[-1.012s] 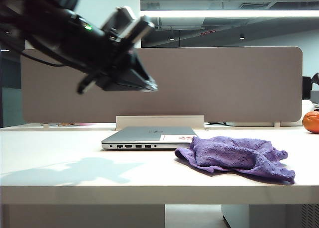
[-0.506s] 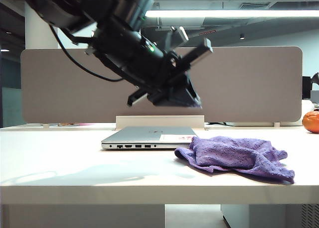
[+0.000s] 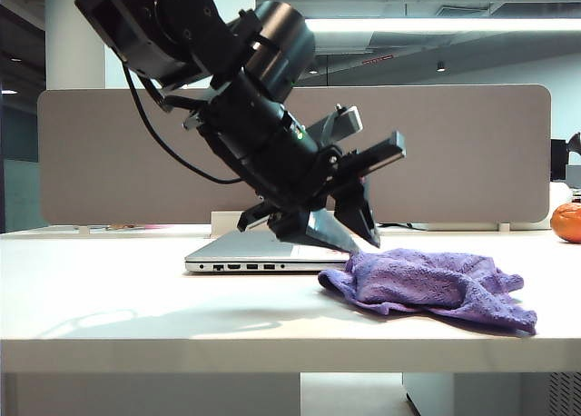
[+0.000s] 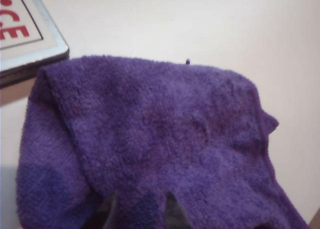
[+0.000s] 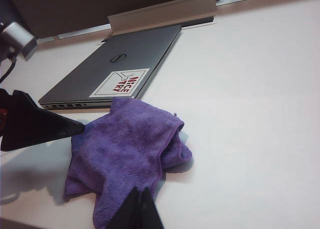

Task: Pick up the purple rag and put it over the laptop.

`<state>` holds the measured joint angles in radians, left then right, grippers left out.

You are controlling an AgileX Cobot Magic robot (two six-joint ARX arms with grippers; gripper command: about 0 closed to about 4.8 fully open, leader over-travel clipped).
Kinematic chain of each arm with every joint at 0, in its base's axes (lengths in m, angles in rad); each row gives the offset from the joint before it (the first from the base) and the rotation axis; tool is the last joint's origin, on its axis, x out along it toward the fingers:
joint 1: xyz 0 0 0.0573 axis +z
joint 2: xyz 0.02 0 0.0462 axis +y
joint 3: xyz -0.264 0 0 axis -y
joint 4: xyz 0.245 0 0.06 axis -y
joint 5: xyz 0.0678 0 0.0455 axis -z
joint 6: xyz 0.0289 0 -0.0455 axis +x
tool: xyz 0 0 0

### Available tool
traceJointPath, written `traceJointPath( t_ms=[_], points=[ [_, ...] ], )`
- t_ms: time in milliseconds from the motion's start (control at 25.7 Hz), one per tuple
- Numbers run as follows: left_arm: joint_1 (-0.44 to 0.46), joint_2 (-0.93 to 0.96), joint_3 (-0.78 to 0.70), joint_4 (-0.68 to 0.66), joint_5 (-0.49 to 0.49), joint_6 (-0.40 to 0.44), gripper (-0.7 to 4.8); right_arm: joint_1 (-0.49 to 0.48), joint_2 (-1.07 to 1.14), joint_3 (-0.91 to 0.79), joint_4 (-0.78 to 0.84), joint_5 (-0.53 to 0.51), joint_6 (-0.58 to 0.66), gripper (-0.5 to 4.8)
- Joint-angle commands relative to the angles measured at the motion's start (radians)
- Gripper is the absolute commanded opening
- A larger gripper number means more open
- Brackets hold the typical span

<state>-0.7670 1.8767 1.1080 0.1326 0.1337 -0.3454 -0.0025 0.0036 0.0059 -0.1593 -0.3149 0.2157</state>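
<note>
- On the desk (image 3: 136, 307), just in front of the closed laptop (image 3: 245, 248), the purple rag (image 3: 427, 284) is lying crumpled, its near corner beside the laptop's edge
- I am reaching with my left hand (image 3: 359, 239), fingers parted a little and holding nothing, tips at the rag's nearer end
- I am judging this the grasp step: next calls for closing on a thick fold, then lifting
- My right hand (image 5: 137, 209) is hanging above the rag; it is shut and empty
</note>
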Motion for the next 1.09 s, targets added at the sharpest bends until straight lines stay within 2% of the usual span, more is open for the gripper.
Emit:
traceJointPath(
  t_ms=[39,117,156,311,389,895,1012,1051,1090],
  points=[
    [-0.011,0.002,0.000,0.002,-0.003,0.005,1.34,0.000,-0.001,-0.003,0.007,0.002,0.000,0.22],
    [-0.012,0.002,0.000,0.011,-0.003,0.005,1.35,0.000,-0.001,-0.003,0.007,0.002,0.000,0.22],
    [-0.012,0.002,0.000,0.014,-0.003,0.005,1.59,0.000,-0.001,-0.003,0.007,0.002,0.000,0.22],
    [-0.013,0.013,0.000,0.042,-0.003,0.005,3.29,0.001,-0.001,-0.003,0.007,0.002,0.000,0.22],
    [-0.013,0.023,0.001,0.064,-0.002,0.004,3.55,0.001,-0.001,-0.003,0.007,0.002,0.001,0.22],
    [-0.038,0.110,0.000,0.090,0.001,0.005,3.54,0.001,-0.001,-0.003,0.007,0.002,0.001,0.22],
    [-0.051,0.121,0.001,0.087,-0.009,0.005,3.27,0.001,-0.001,-0.003,0.007,0.001,0.001,0.22],
    [-0.053,0.121,0.001,0.086,-0.019,0.005,2.68,0.001,-0.001,-0.003,0.007,0.001,0.001,0.22],
    [-0.055,0.121,0.001,0.086,-0.021,0.006,1.82,0.001,-0.001,-0.003,0.007,0.001,0.001,0.22]
  ],
)
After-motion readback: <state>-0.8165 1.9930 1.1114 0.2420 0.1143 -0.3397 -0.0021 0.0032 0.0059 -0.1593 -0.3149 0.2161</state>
